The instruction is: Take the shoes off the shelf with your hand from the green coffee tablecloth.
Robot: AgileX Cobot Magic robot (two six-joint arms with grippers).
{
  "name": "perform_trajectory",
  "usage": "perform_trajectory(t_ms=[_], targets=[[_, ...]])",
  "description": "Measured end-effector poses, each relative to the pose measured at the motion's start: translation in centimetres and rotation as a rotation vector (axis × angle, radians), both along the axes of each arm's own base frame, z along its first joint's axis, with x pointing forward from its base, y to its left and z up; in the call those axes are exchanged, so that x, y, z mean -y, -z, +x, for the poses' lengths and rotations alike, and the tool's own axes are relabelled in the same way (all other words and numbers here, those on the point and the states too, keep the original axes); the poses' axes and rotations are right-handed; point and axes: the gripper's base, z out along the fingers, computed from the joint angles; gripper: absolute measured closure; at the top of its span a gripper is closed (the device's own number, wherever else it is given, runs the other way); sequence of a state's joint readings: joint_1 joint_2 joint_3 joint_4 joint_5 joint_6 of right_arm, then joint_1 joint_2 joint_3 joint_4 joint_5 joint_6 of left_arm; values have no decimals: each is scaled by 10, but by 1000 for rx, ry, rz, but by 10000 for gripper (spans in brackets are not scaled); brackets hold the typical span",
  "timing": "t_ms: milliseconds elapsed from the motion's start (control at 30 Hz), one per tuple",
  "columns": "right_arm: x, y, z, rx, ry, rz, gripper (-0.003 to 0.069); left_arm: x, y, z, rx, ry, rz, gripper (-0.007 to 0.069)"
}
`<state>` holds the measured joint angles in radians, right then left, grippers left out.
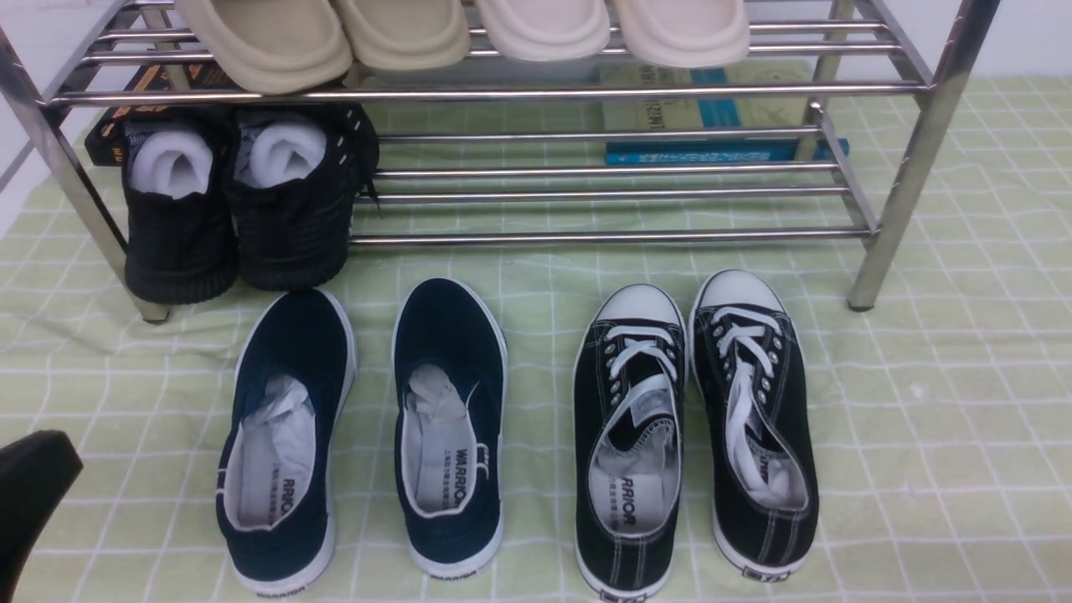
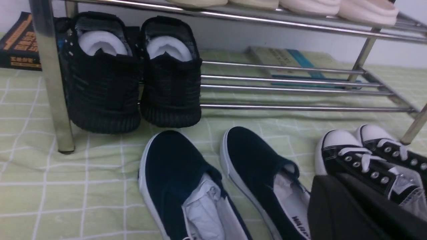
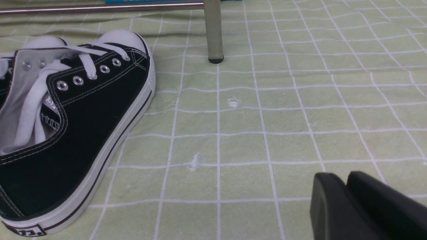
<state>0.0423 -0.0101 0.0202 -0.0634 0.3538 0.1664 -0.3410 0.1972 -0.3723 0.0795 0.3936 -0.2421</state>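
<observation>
Green grid tablecloth (image 1: 921,435) covers the tabletop. Chrome shelf (image 1: 913,159) at the back, black knit shoes (image 1: 239,201) on its lower tier. Navy shoes (image 1: 368,435) on the cloth just before the shelf, beside black lace-ups (image 1: 695,435). Left gripper (image 2: 363,210): fingers pressed together; right gripper (image 3: 363,206): jaw state unclear; both empty.

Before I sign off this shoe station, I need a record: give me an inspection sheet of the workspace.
Surface: green coffee tablecloth, slightly wrinkled.
Job's things: shoes, navy pair, on the cloth before the shelf.
Clutter: black lace-up sneakers on the cloth; black knit shoes on the lower tier; beige slippers on the upper; books behind.
Grippers: left gripper and right gripper hold nothing; left shut, right jaw state unclear.
Cables: nothing seen.
Surroundings: pale wall.
</observation>
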Motion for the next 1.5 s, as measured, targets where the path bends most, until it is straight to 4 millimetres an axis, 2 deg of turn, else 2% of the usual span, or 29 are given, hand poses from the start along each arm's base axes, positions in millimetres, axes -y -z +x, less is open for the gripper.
perform_trajectory(t_ms=[233, 467, 567, 733, 767, 900, 1033, 1500], targets=[[0, 0, 0, 0, 0, 0, 558, -2, 6, 0, -44, -12, 47, 609], [0, 0, 0, 0, 0, 0, 557, -1, 28, 3, -117, -13, 75, 605], [0, 0, 0, 0, 0, 0, 550, -4, 44, 1, -122, -41, 105, 602], [0, 0, 0, 0, 0, 0, 545, -10, 58, -5, -66, -126, 91, 597], [0, 0, 0, 0, 0, 0, 543, -13, 68, -7, -28, -171, 75, 593], [0, 0, 0, 0, 0, 0, 540, -17, 99, -2, -62, -269, 79, 591], [0, 0, 0, -1, 0, 0, 536, -20, 114, -1, -106, -336, 84, 590], [0, 0, 0, -1, 0, 0, 517, -20, 116, -2, -136, -327, 102, 576]])
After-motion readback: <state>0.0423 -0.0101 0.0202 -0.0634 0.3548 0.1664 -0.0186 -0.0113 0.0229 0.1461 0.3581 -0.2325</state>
